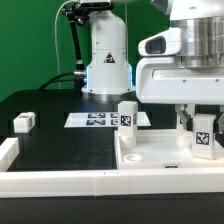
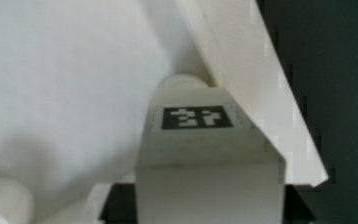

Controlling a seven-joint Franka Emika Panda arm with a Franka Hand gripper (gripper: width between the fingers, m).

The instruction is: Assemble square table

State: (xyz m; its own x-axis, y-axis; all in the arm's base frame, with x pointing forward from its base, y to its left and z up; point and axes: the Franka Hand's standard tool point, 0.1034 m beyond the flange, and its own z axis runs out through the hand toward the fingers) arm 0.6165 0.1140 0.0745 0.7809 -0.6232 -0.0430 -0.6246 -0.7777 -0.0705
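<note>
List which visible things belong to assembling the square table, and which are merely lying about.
Job in hand: tabletop slab; standing leg; gripped leg; lone leg at the exterior view's left.
Lying about: marker board; border rails.

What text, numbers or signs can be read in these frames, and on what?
No words or numbers are readable.
Dark warning triangle on the robot base: its symbol is too small to read.
Tags on the middle leg, the leg at the exterior view's right and the marker board: coded patterns, not text.
The tag in the wrist view likewise.
</note>
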